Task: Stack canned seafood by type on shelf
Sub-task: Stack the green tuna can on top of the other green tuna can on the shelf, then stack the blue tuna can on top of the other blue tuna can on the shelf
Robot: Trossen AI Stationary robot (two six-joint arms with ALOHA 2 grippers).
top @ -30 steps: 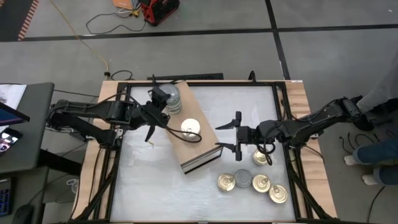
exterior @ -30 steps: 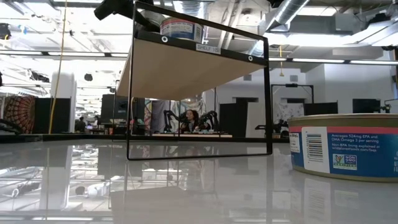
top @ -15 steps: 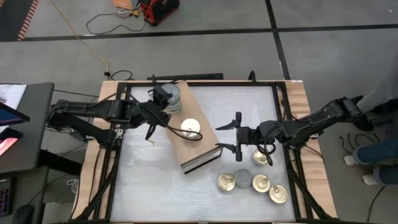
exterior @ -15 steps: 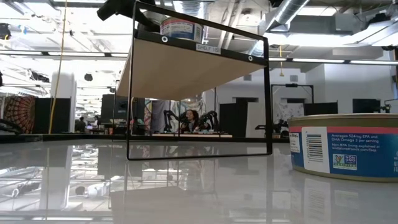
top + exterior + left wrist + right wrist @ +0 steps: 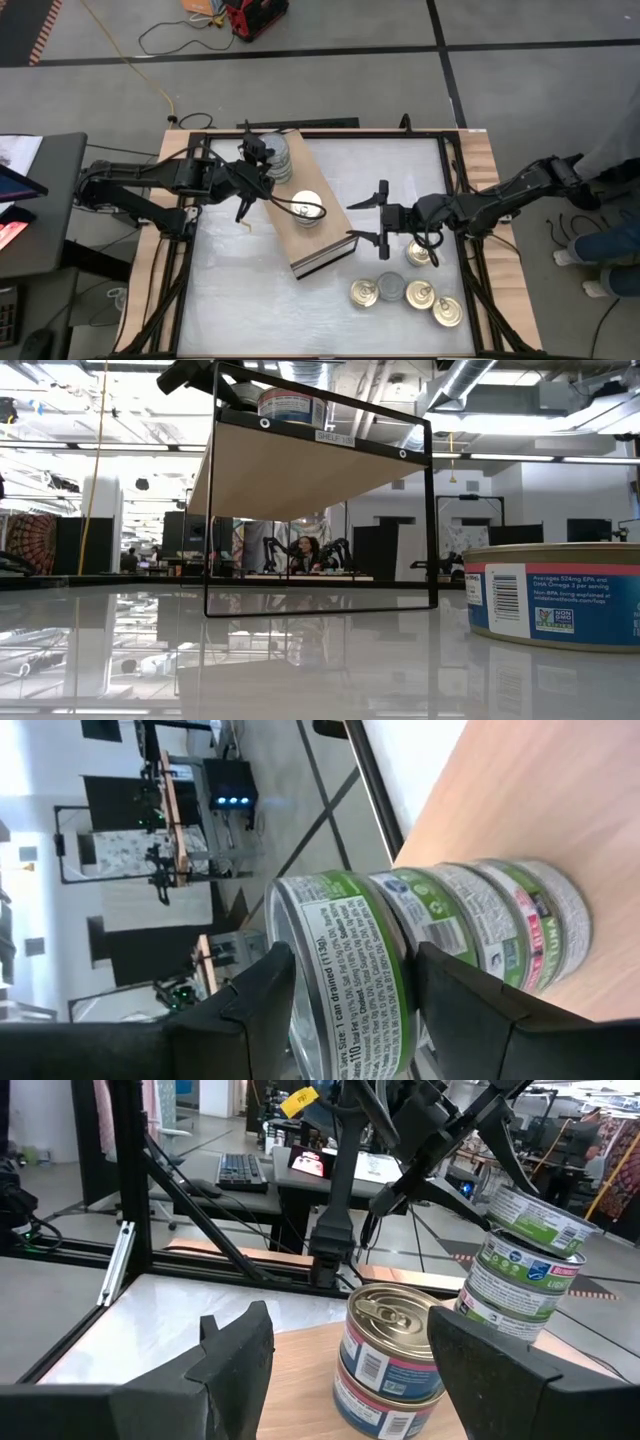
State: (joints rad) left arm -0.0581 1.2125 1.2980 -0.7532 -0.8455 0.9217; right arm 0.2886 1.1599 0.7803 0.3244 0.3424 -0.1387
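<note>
The left claw (image 5: 345,1010) grips the top green-labelled tin (image 5: 340,970) tilted on its stack (image 5: 278,160); releasing crooked could topple it.

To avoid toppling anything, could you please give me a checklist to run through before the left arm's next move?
1. Left pincer closed on the green-label tin: ok.
2. That tin level on the tin stack: not ok, it is tilted.
3. Gold-top stack upright on the shelf: ok.
4. Right pincer open, clear of both stacks: ok.
5. Lower tins squarely aligned: cannot tell.
</note>
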